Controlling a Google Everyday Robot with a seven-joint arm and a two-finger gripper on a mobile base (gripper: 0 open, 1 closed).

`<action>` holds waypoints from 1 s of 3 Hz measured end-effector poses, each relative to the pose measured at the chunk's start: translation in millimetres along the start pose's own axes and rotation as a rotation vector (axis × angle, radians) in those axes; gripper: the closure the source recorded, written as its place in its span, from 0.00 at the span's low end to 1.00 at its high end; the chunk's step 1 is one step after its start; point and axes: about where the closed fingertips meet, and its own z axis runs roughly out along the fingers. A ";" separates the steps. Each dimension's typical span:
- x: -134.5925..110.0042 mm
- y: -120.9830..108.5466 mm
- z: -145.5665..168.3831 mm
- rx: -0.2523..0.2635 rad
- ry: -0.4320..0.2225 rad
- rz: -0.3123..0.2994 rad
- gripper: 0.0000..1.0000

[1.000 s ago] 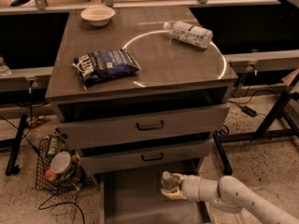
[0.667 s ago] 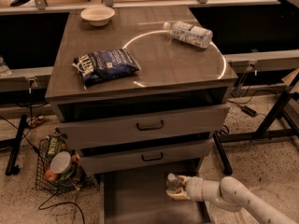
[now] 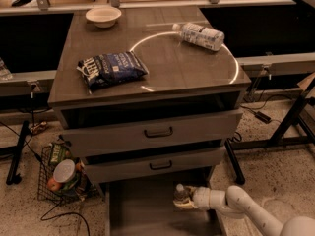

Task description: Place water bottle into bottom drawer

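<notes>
The water bottle (image 3: 180, 193), clear with a pale cap, stands upright in my gripper (image 3: 184, 199) at the bottom of the camera view. The gripper is shut on the bottle and holds it over the right side of the bottom drawer (image 3: 142, 210), which is pulled out as a wide grey tray. My white arm (image 3: 241, 208) comes in from the lower right. The bottle's lower part is hidden by the gripper.
Two upper drawers with black handles (image 3: 158, 132) sit above. On the cabinet top lie a white-labelled bottle (image 3: 199, 35), a dark chip bag (image 3: 111, 69) and a white bowl (image 3: 103, 15). A wire basket (image 3: 61, 176) with fruit, a white bowl and packets stands at the left on the floor.
My gripper with the water bottle has moved slightly right and down, lower over the bottom drawer.
</notes>
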 end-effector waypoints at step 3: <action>42.6 -1.5 40.4 -0.060 -0.042 0.005 0.51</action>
